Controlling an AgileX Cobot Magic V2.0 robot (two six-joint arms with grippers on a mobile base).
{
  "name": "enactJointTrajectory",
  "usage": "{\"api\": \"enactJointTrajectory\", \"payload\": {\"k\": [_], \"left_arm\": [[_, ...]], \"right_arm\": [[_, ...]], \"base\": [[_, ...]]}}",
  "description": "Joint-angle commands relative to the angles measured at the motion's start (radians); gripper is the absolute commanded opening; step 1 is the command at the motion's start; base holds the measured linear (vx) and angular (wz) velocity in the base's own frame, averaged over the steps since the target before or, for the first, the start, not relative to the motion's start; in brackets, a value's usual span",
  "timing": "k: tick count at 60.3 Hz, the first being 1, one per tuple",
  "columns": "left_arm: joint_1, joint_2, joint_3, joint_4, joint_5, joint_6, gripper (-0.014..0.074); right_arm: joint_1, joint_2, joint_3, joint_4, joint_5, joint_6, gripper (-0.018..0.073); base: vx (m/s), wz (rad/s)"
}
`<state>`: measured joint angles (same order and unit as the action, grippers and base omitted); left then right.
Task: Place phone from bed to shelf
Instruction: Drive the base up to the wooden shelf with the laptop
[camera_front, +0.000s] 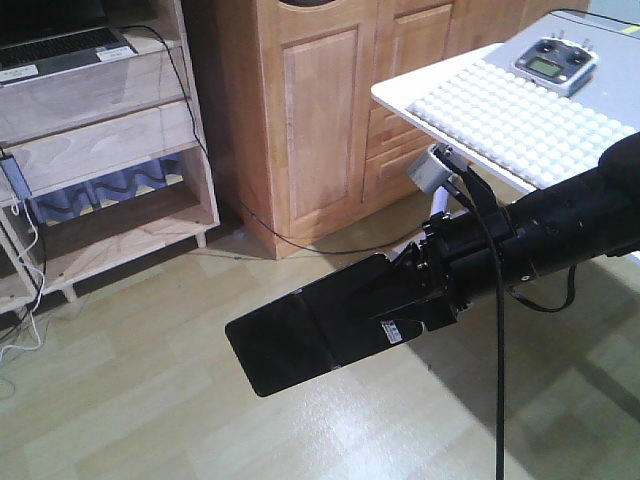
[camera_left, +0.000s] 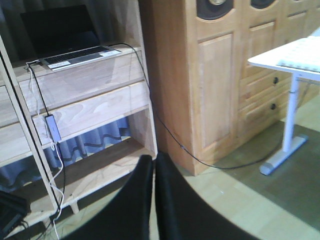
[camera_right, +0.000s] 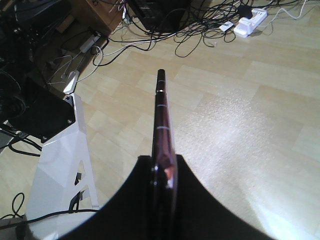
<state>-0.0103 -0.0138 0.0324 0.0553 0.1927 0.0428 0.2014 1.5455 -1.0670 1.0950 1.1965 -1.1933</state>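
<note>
The phone (camera_front: 300, 340) is held clamped by one end in the right tool (camera_front: 415, 300), in mid-air above the wooden floor (camera_front: 150, 420) and well apart from the shelf (camera_front: 110, 135). The left tool (camera_left: 154, 192) is seen closed on nothing. Most of the phone overhangs the grip, so it could be levered loose and dropped if knocked against a shelf plank or the laptop (camera_front: 60, 50).
</note>
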Motion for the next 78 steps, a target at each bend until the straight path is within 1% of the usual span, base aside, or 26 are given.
{"api": "enactJointTrajectory", "payload": {"k": [1,33,78], "left_arm": [[-0.002,-0.010,-0.026,-0.005,-0.070,-0.004,0.0001],[-0.002,-0.010,-0.026,-0.005,-0.070,-0.004,0.0001],[-0.002,-0.010,-0.026,-0.005,-0.070,-0.004,0.0001]], "right_arm": [[-0.002,-0.043,-0.025,0.087,0.093,-0.006,-0.0001],[-0.002,-0.043,-0.025,0.087,0.093,-0.006,-0.0001],[-0.002,-0.043,-0.025,0.087,0.093,-0.006,-0.0001]], "base": [[0.49,0.15],[0.49,0.18],[0.43,0.38]]}}
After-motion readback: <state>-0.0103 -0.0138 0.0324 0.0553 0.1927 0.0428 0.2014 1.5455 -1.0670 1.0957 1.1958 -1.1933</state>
